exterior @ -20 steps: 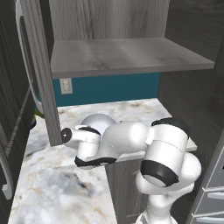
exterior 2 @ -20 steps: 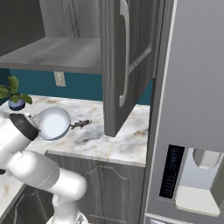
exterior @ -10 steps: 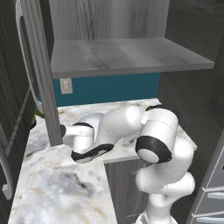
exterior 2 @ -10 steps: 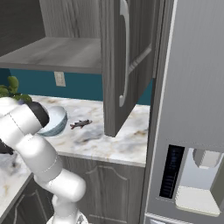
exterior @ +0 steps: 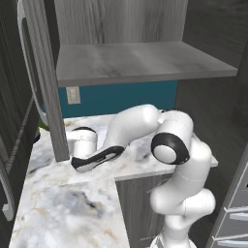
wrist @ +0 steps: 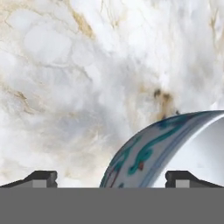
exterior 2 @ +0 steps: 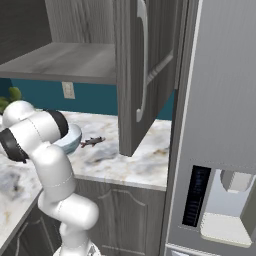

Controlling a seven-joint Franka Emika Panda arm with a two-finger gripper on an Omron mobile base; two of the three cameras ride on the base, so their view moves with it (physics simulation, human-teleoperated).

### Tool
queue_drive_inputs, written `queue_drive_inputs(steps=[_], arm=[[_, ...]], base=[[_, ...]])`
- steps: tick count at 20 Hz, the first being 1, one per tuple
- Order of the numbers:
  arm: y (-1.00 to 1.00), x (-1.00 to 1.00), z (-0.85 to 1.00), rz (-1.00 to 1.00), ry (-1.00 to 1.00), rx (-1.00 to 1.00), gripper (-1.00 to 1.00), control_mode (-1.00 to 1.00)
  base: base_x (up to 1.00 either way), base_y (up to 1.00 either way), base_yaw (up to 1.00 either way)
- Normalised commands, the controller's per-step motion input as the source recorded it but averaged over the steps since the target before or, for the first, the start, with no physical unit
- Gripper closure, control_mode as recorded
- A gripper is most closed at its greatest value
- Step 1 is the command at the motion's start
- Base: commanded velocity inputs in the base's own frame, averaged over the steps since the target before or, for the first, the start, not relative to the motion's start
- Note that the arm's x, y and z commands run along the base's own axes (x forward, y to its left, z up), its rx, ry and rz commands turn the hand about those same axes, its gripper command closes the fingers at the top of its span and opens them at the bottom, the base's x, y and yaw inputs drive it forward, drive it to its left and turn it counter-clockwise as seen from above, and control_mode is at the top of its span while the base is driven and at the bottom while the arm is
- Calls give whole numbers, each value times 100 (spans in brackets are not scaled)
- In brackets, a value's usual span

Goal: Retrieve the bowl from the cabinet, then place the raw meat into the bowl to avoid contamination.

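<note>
Now your gripper has let go: jaws spread around the bowl's rim on the marble counter. Next, fetch the raw meat.

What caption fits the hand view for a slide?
Open gripper above the marble counter, its fingertips straddling the rim of the blue-patterned bowl.

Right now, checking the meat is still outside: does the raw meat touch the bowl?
Apart. In the right base view, bare marble counter shows between the raw meat and the bowl.
</note>
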Motion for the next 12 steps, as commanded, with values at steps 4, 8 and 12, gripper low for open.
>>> queue_drive_inputs(steps=[4, 8, 12], arm=[[0, -5, 36, 0, -4, 0, -100, -100], [-1, -45, 22, -4, -2, 1, -100, -100], [-15, -62, 19, -10, -2, 3, -100, -100]], base=[[0, 0, 0], [0, 0, 0], [0, 0, 0]])
